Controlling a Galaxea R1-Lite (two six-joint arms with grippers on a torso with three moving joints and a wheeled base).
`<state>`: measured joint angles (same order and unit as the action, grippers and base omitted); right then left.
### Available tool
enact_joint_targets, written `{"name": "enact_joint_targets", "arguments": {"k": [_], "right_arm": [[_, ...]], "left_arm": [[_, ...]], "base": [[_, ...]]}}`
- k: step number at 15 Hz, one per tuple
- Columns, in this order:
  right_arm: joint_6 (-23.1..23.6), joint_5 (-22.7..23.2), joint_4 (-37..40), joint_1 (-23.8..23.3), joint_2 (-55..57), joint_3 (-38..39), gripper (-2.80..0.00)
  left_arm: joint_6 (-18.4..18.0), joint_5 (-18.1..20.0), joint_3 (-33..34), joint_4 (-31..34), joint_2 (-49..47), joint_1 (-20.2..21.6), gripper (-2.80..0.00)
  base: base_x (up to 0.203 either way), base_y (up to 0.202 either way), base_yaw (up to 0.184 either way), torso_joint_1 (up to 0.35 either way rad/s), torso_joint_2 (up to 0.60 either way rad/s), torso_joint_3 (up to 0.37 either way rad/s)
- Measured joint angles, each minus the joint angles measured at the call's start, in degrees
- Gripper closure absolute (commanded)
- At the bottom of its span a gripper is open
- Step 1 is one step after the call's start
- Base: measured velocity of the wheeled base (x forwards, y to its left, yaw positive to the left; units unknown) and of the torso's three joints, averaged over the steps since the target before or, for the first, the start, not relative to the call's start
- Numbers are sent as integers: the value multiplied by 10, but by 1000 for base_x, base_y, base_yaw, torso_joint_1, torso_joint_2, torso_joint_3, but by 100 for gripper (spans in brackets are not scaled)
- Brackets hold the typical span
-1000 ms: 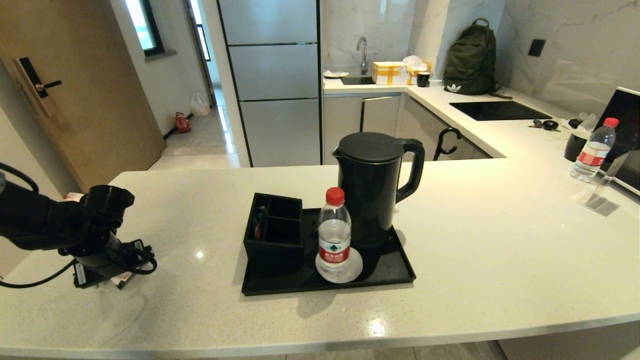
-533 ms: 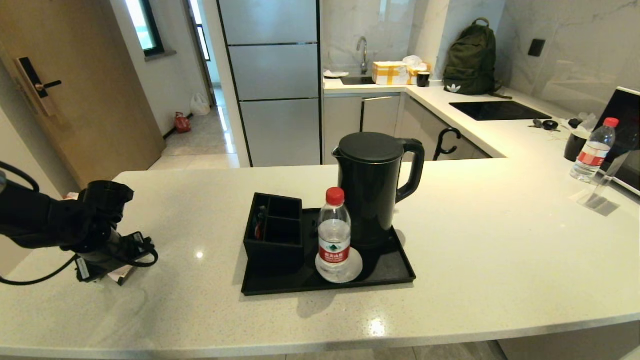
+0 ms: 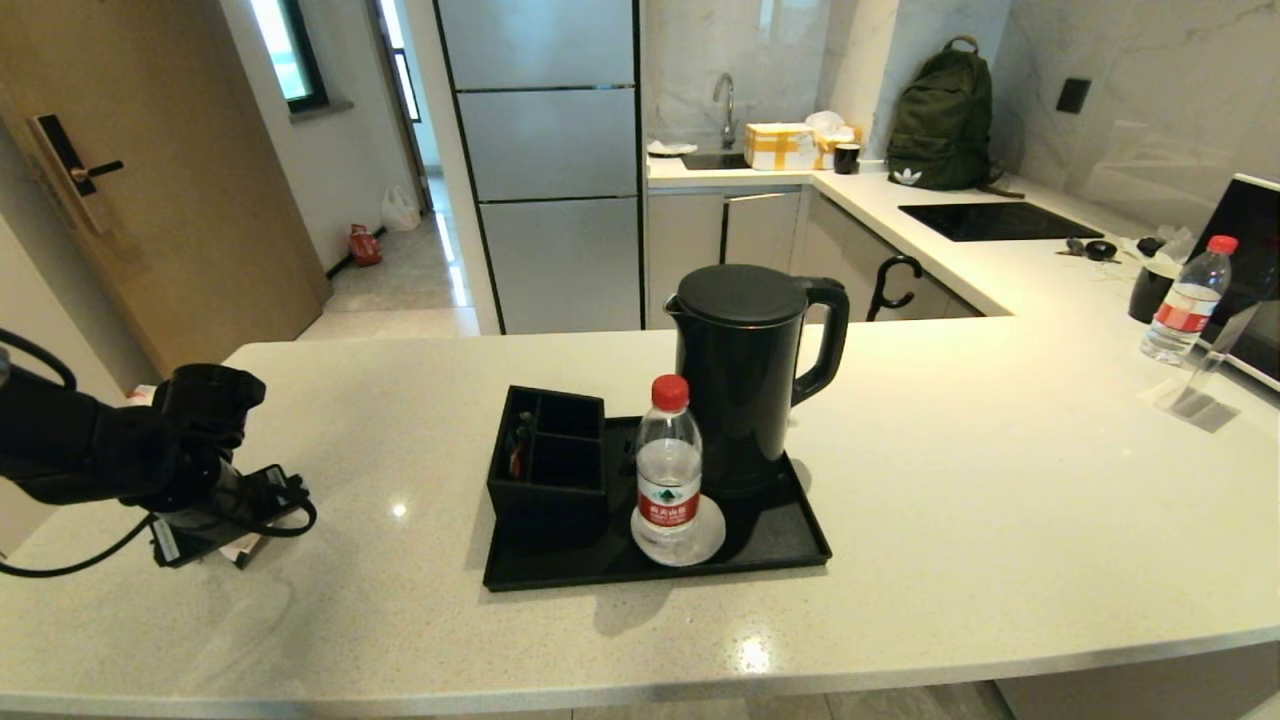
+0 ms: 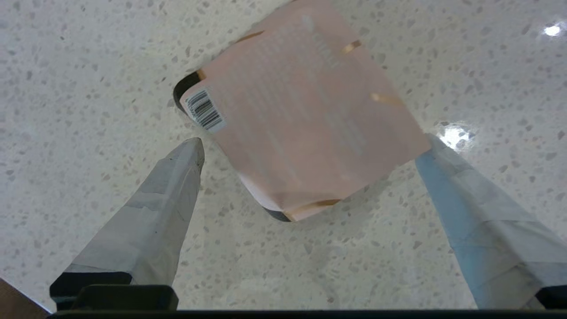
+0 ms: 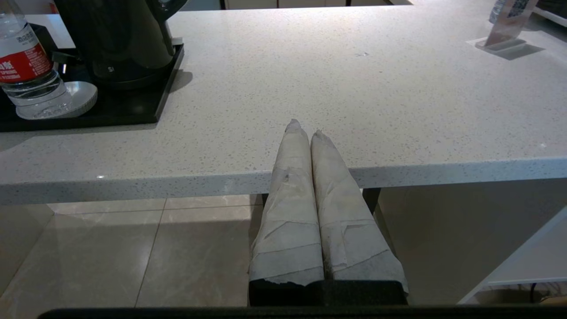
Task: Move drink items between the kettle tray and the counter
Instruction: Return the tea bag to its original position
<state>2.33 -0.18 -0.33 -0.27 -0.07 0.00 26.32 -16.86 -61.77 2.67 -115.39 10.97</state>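
1. One tall matte black electric kettle (image 3: 745, 375).
2. One pinkish-beige paper sachet (image 4: 305, 110).
3. One shallow black rectangular tray (image 3: 780, 545).
4. One small black divided box (image 3: 548, 462).
5. Two clear plastic water bottles with red caps (image 3: 668, 470), (image 3: 1187, 300).
6. One dark green backpack (image 3: 943, 120).

Water bottle (image 3: 668, 468), red cap, upright on round coaster (image 3: 705, 537). Divided box (image 3: 548, 457) beside it. Second bottle (image 3: 1187, 300) far right. Green backpack (image 3: 944, 118) at rear, near sink (image 3: 716, 158).

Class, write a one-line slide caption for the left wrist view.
Open left hand poised over the pink sachet lying flat on the speckled counter.
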Motion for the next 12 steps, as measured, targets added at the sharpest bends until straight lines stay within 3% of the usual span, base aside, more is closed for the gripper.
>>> {"name": "enact_joint_targets", "arguments": {"k": [12], "right_arm": [[0, 0, 0, 0, 0, 0, 0]], "left_arm": [[3, -6, -16, -2, -8, 2, -280]], "base": [[0, 0, 0, 0, 0, 0]]}}
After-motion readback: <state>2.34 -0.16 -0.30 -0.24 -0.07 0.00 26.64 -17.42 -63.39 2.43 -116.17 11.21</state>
